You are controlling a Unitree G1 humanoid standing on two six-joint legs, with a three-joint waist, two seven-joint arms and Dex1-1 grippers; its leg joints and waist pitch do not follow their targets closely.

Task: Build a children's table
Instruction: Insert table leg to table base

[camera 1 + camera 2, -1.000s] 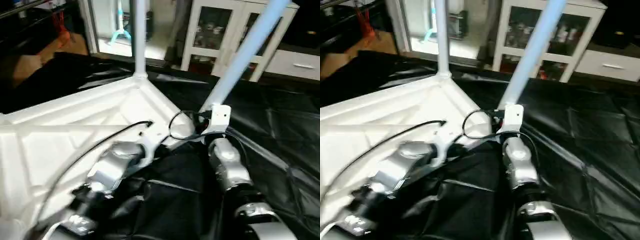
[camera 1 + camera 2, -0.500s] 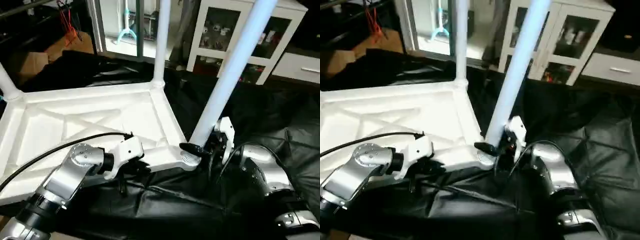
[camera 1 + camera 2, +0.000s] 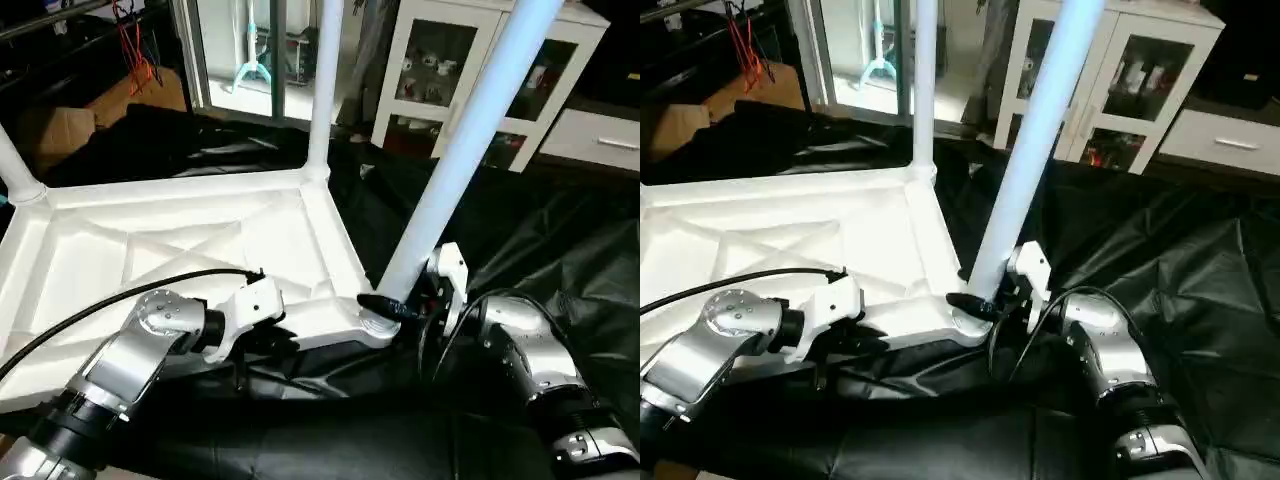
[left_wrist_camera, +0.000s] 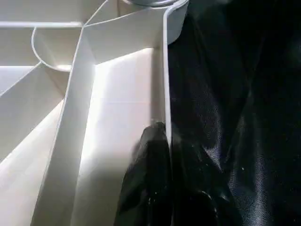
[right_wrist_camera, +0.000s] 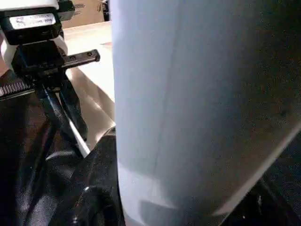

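I'm looking down on the tabletop (image 3: 180, 240), lying upside down on the black sheet (image 3: 560, 230), ribbed underside up, and my left gripper (image 3: 262, 345) has its jaws pinched shut on the thin near rim of it. In the left wrist view one black finger (image 4: 148, 183) lies inside the rim wall and the other outside against the sheet, so the plastic edge sits right between them. Over on the right gripper (image 3: 400, 305), the jaws are half spread around the foot of the near leg (image 3: 470, 130), just where it drops into the round corner socket (image 3: 378, 322); one black fingertip (image 3: 385, 306) crosses the front of the tube, and the right wrist view has the pale tube pressed close between the jaws. That leg leans up and away from the jaws towards the white cabinet (image 3: 470, 70). Well beyond both sets of jaws, a second leg (image 3: 325, 85) stands upright in the far corner, and a third leg (image 3: 15, 170) pokes up at the far left corner.
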